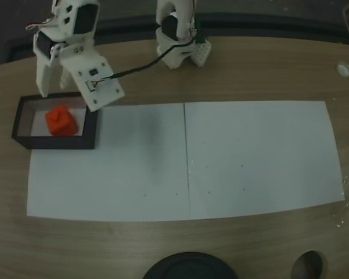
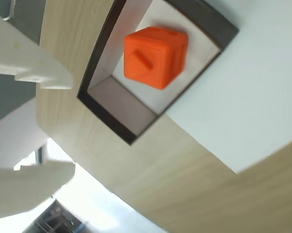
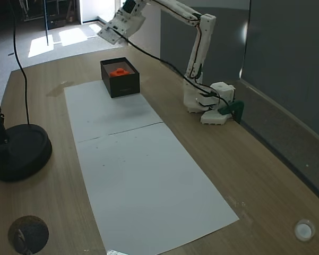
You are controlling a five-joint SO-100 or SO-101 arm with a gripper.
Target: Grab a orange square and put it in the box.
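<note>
The orange square lies inside the box, resting on its pale floor with nothing touching it. The box stands on the left end of the white paper in a fixed view. My gripper is nearly closed above the box's back edge, and there is nothing between its white fingers. In the wrist view the cube sits to the upper right of the fingers, well clear of them.
Two white paper sheets cover the middle of the wooden table. The arm's base stands at the table's back edge. A black round stand base and a small white cap sit near the edges.
</note>
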